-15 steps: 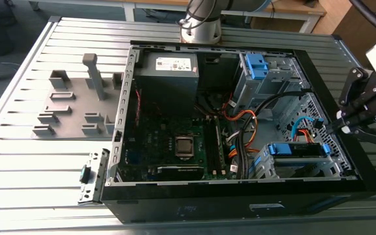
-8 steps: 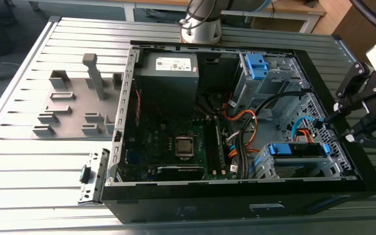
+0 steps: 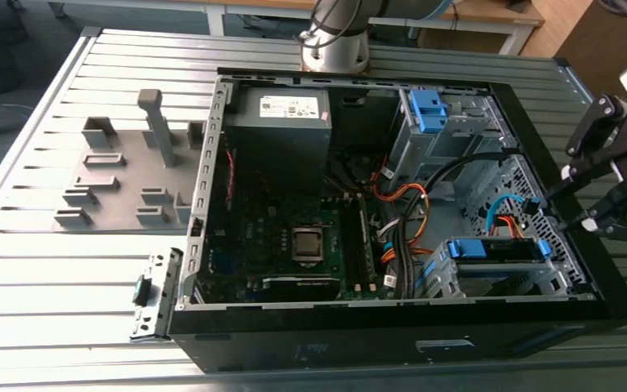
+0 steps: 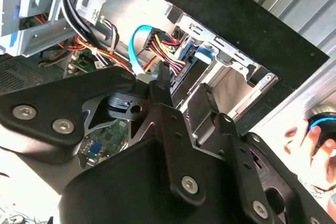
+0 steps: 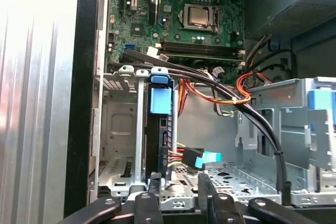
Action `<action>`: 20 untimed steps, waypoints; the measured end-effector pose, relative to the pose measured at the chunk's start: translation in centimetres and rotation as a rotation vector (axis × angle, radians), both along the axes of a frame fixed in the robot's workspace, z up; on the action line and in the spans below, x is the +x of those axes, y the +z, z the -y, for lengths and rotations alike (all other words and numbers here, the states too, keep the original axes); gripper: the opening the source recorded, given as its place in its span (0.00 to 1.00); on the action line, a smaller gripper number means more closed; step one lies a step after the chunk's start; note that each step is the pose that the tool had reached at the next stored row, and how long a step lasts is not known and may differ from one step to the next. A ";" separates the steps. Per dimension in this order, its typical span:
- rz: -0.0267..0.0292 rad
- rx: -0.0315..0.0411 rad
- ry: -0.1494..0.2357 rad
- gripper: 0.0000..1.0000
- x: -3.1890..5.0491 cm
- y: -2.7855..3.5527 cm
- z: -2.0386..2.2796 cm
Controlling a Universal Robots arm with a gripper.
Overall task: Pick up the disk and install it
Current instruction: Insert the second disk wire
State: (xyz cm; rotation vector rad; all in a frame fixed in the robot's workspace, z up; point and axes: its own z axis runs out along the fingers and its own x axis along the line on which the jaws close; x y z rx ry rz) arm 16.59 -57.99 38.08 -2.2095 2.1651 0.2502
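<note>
The tool [image 5: 178, 181], released and empty, hovers just beside the disk [image 5: 160, 103] seated in the drive cage [image 5: 118, 129]

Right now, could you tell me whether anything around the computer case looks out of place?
Nothing looks damaged or spilled. The one odd thing is a person's hand beside the computer case while the open gripper hovers at the bay. The disk sits straight in it.
</note>
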 end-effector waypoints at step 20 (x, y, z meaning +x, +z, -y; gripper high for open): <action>0.0014 -0.0149 0.000 0.41 -1.69 -1.09 -1.49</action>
